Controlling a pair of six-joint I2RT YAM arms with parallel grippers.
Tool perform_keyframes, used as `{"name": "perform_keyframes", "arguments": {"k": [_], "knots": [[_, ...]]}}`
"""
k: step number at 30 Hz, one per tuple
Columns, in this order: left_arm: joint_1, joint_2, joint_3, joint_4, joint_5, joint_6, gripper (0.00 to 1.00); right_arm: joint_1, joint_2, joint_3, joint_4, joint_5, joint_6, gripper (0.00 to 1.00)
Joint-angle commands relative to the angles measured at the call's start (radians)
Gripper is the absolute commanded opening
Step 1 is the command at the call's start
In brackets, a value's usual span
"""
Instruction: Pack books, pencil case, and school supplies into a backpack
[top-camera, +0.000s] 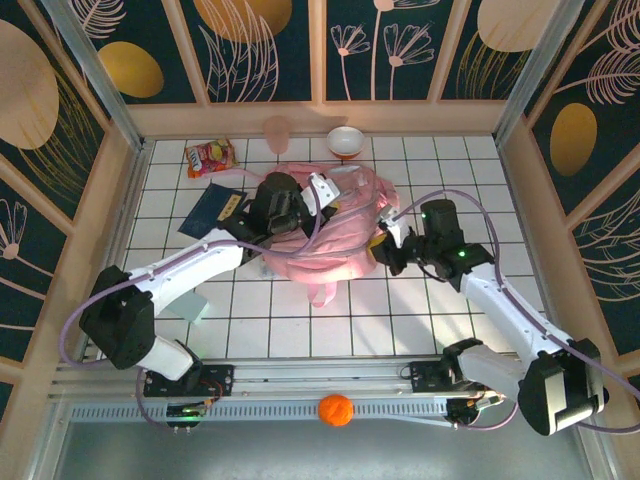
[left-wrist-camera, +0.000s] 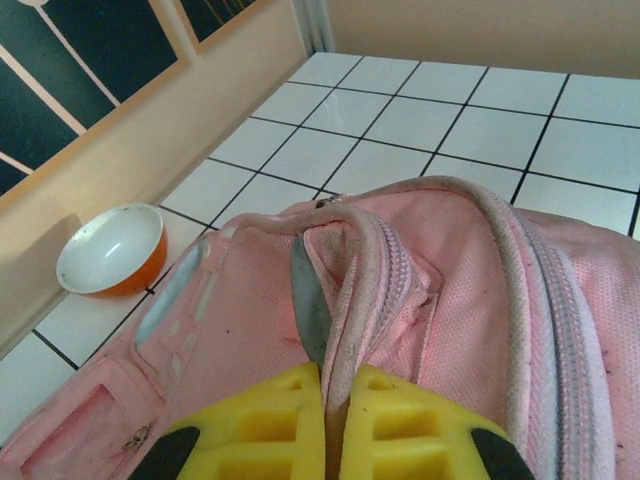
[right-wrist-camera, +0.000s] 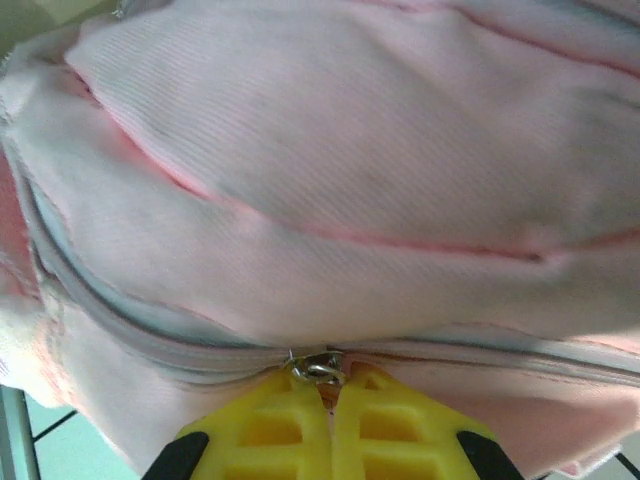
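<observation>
White-tiled table (top-camera: 300, 320) with dark grout, boxed in by walls with dark floral panels. I saw the backpack (top-camera: 350, 215) slumped mid-table between the two arms.

I had the left gripper (top-camera: 325, 192) on the bag's top, near the middle. On the left wrist view its yellow pads (left-wrist-camera: 270, 420) were pressed together on a raised pink fold beside a zip line. A thin grey strip (left-wrist-camera: 308, 310) was caught in the same pinch.

The right gripper (top-camera: 386, 243) was at the bag's right side. On the right wrist view its pads (right-wrist-camera: 390, 430) were clamped on the metal zipper pull (right-wrist-camera: 318, 370), with pink fabric bulging just above.

The book (top-camera: 212, 208), navy with a yellow label, lay flat on the tiles just left of the bag, one corner under the left arm's wrist. I couldn't tell whether it touched the bag.

The snack packet (top-camera: 210, 157) lay near the far wall, beyond the book. The orange-and-white bowl (top-camera: 345, 142) sat by the far wall just past the bag, with the pink cup (top-camera: 277, 132) to its left. An orange ball (top-camera: 336, 410) rested on the rail between the arm bases.
</observation>
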Motion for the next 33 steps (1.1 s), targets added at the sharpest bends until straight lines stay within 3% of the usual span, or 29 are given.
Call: {"name": "perform_keyframes", "arguments": {"k": [1,8,14,21,29,33], "knots": [[-0.012,0.015,0.067,0.095,-0.091,-0.088,0.00,0.061,-0.002,0.047,-0.005,0.010,0.171,0.00],[-0.040,0.050,0.095,0.112,-0.196,-0.216,0.00,0.144,-0.017,0.050,0.039,0.060,0.422,0.00],[-0.040,0.061,0.112,0.049,-0.315,-0.200,0.00,0.146,-0.056,0.098,-0.126,0.132,0.497,0.00],[-0.041,0.093,0.134,0.011,-0.326,-0.186,0.00,0.146,-0.031,0.131,-0.137,0.095,0.596,0.00],[-0.054,0.143,0.186,-0.012,-0.337,-0.220,0.00,0.258,0.016,0.171,-0.034,0.115,0.719,0.00],[-0.059,0.153,0.194,0.011,-0.291,-0.258,0.00,0.315,0.025,0.166,-0.003,0.177,0.785,0.00]]}}
